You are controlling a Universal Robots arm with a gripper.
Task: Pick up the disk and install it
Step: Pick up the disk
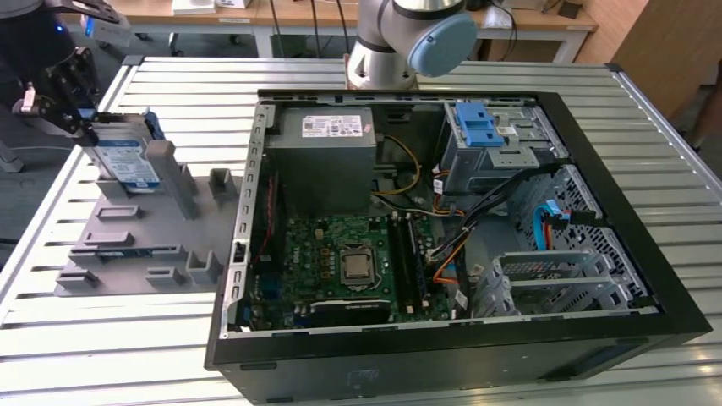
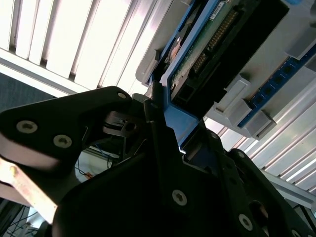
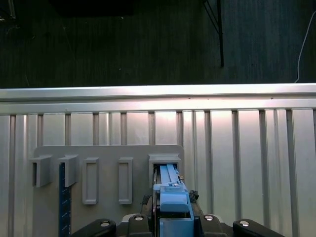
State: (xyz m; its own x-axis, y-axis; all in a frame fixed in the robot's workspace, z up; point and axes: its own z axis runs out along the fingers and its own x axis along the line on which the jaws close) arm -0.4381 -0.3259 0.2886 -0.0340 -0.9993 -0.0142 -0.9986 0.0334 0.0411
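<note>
Right now the disk [image 1: 122, 161] stands on its edge in a slot of the grey holder [image 1: 147, 228], at the exterior view's left of the open computer case [image 1: 631, 254]; the end effector [image 1: 81, 125] pinches its upper end, and in the second wrist view the blue rail of the disk [image 2: 217, 39] sits tight between the black jaws of the end effector [image 2: 165, 106].

I think the grip is the weak spot; the jaws hold only a thin strip of smooth plastic, so the disk could slip or tip if it moves fast; the slot hugs the disk closely in the first wrist view [image 3: 173, 195], so a crooked pull could make it rub or jam on the slot walls; the case is crowded, with loose cables [image 1: 485, 211] near the drive cage [image 1: 496, 135], and a corner of the disk could catch on them.

The disk is flat and hard, silver metal with a white-and-blue label; its rails are shiny blue plastic, and one face shows a green board; the holder is dull grey plastic with boxy pockets; the table [image 1: 113, 338] is made of long, shiny metal slats with gaps between them; the case is a black metal box, full of parts.
</note>
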